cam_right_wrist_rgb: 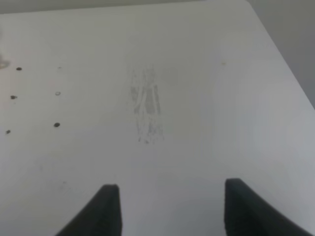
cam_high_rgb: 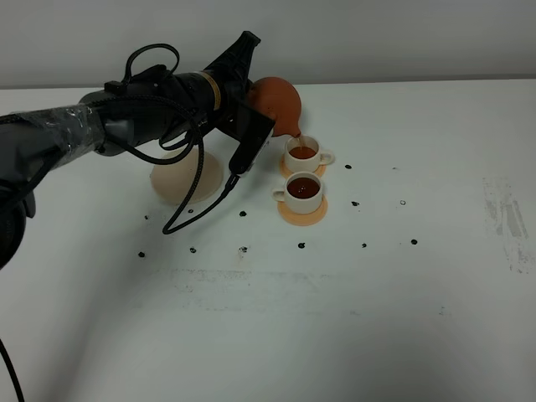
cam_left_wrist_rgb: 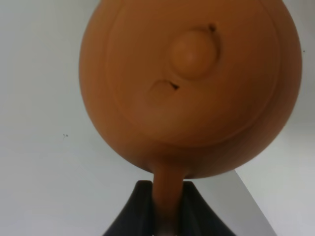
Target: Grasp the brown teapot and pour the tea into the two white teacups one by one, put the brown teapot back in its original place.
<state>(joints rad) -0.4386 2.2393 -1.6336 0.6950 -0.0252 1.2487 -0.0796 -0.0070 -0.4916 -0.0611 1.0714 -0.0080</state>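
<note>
The left gripper (cam_left_wrist_rgb: 165,211), clamped on the handle of the brown teapot (cam_high_rgb: 275,105), tips tea into the far white teacup (cam_high_rgb: 302,154), only partly full and with room for more; the right gripper (cam_right_wrist_rgb: 167,206) idles wide.

blocked: upper centre, left arm (cam_high_rgb: 126,117) with brown teapot (cam_high_rgb: 276,102) over far cup (cam_high_rgb: 302,153) | near cup (cam_high_rgb: 302,189), saucer (cam_high_rgb: 180,180) below | free: table (cam_high_rgb: 435,276) right, lower frame
</note>
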